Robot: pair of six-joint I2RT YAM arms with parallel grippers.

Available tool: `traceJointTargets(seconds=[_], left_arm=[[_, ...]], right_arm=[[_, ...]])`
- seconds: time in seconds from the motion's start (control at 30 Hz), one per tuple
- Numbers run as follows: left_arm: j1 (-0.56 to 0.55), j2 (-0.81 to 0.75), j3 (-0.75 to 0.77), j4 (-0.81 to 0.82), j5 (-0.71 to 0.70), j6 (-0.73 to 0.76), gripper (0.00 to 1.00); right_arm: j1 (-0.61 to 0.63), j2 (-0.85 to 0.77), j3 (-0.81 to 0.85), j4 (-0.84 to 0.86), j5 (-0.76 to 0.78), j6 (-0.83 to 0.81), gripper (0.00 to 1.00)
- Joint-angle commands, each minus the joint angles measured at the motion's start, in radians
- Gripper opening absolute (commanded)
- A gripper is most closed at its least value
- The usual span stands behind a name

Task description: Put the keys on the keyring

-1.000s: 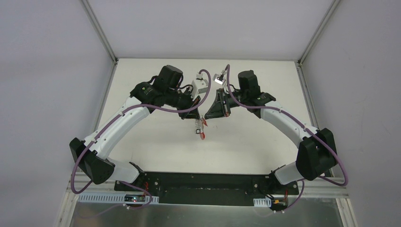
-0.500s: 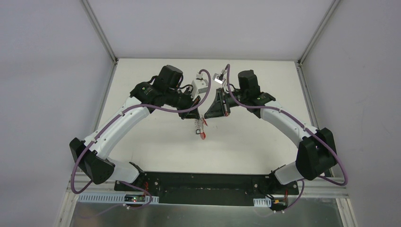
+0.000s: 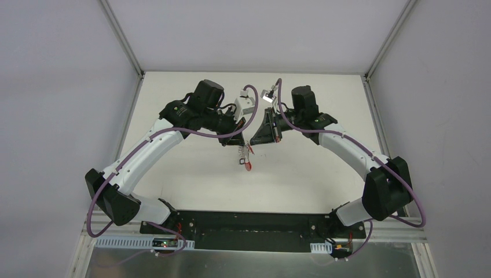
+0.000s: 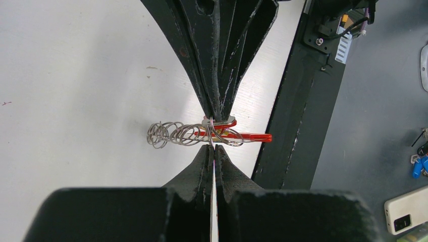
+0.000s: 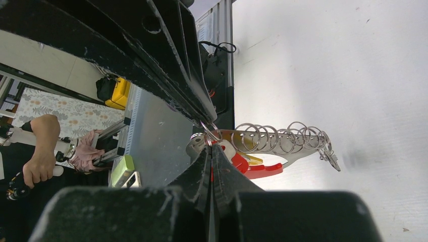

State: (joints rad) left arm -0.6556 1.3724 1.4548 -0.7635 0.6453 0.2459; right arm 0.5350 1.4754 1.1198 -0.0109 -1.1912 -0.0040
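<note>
My left gripper (image 3: 238, 141) and right gripper (image 3: 253, 142) meet tip to tip over the middle of the white table (image 3: 191, 174). Both pairs of jaws are pressed shut, with the keyring (image 3: 246, 157) pinched between them. In the left wrist view, my left fingers (image 4: 204, 161) close on a thin wire loop. The right gripper (image 4: 217, 108) pinches the same bunch from the side.

The keyring (image 4: 247, 136) hangs clear of the table, its coil of grey rings to one side and its red arc pointing toward the black base plate (image 4: 287, 126). Small red and yellow key heads (image 5: 241, 162) sit against the arc. I cannot tell whether they are threaded on.

Bare tabletop lies on every side, with its edges well apart from my grip. Compared with a second ago, nothing has visibly shifted.
</note>
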Motion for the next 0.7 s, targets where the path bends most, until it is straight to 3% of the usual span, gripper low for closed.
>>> traceJointTargets(seconds=[0.0,0.67], left_arm=[[-0.013,-0.009,0.013,0.024,0.04,-0.008,0.0],[-0.013,0.002,0.019,0.021,0.037,-0.006,0.0]], right_arm=[[0.003,-0.01,0.037,0.048,-0.018,0.001,0.0],[0.002,-0.023,0.042,0.049,-0.037,0.026,0.0]])
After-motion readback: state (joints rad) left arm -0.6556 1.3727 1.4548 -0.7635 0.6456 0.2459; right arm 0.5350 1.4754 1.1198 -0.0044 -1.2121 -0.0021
